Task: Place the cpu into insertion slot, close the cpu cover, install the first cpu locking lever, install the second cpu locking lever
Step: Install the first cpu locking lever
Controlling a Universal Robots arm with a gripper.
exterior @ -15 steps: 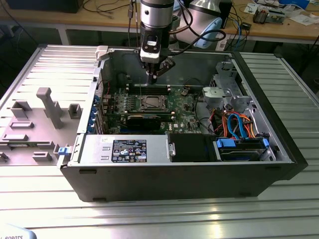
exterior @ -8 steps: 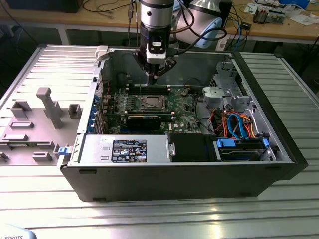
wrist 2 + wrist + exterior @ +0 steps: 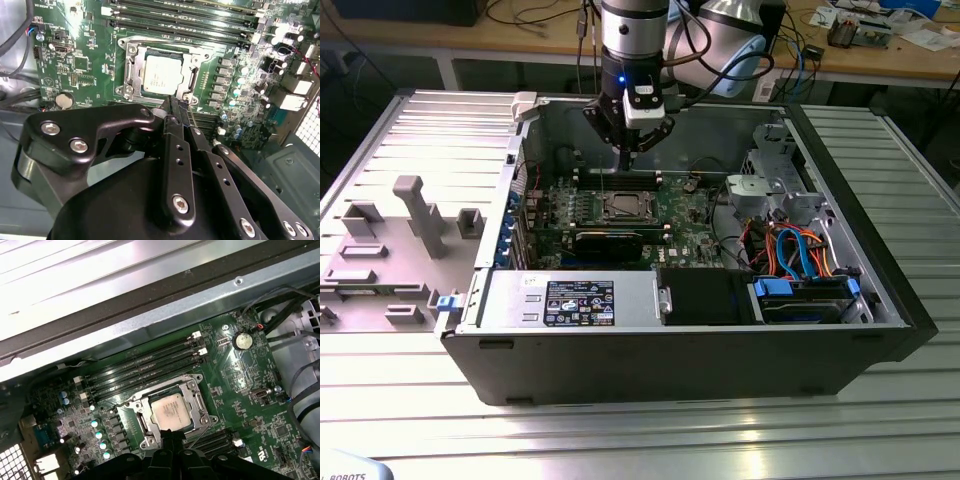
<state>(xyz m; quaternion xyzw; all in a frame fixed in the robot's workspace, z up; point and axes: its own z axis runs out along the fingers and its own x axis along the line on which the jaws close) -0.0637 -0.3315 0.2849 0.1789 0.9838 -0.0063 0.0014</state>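
While the arm is hanging over the open computer case on the metal table, we are seeing the gripper pointing down at the green motherboard. It is hovering near the insertion slot and is not touching it in the exterior view. In the second wrist view its black fingers are meeting at the tips with nothing between them.

We are finding the cpu sitting flat in the slot, its dull silver top facing up, and both wrist views are showing it just beyond the fingertips. The cpu cover is lying down around the chip as a silvery frame, as far as we can tell. Long black memory slots are running beside the socket on its far side from the gripper, and a coin battery is sitting well apart from it.
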